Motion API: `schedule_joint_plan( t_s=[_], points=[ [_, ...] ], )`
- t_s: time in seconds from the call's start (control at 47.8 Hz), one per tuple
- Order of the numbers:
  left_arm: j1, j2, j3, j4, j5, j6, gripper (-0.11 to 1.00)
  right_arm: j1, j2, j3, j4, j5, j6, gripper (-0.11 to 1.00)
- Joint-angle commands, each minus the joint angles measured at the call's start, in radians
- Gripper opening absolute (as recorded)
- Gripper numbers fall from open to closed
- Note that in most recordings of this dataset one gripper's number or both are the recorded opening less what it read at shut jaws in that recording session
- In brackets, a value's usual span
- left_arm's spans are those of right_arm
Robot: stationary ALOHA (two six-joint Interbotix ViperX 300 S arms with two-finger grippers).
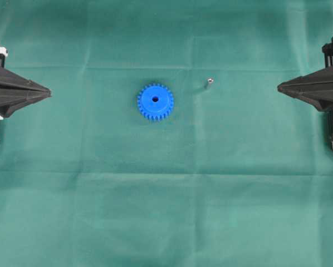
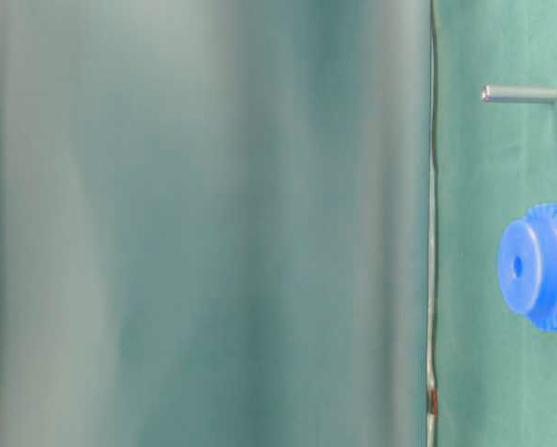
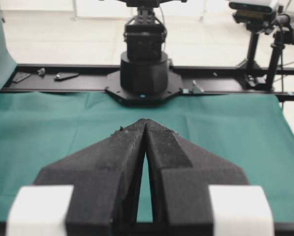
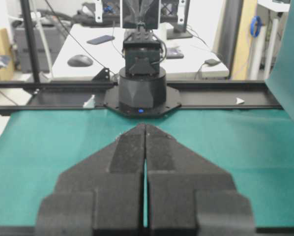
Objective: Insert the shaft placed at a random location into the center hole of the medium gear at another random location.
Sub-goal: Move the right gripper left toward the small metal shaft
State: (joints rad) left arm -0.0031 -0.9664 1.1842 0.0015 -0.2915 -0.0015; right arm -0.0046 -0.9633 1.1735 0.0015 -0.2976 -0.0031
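Blue gear [image 1: 155,102] lay flat mid-cloth [image 1: 166,211], centre hole [image 1: 155,99] up, shaft [image 1: 209,82] stood near the gear toward the right gripper [image 1: 280,87], left gripper [image 1: 48,92] well apart from the gear, both grippers' jaws pressed together, empty, desks beyond the cloth.

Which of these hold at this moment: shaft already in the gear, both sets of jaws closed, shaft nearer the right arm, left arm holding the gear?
1. The shaft sits in the center hole. False: it stands apart on the cloth.
2. Both the left gripper and right gripper have jaws closed. True.
3. The shaft is on the right gripper's side of the medium gear. True.
4. The left gripper holds the gear. False: it holds nothing.
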Motion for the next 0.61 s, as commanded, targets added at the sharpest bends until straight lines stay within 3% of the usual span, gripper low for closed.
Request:
schedule_joint_plan(
  t_s=[0.0,0.293,0.586],
  points=[
    [0.0,-0.003,-0.038,0.011,0.015,-0.005,0.0,0.0,0.014,-0.012,-0.005,0.006,-0.006,0.01],
    [-0.002,-0.012,-0.038,0.011,0.037,-0.005,0.0,-0.015,0.043,-0.021,0.0,0.025,0.0,0.01],
    [-0.002,-0.012,-0.038,0.011,0.049,-0.006,0.0,-0.08,0.236,-0.011,0.018,-0.072,0.005,0.01]
  ],
)
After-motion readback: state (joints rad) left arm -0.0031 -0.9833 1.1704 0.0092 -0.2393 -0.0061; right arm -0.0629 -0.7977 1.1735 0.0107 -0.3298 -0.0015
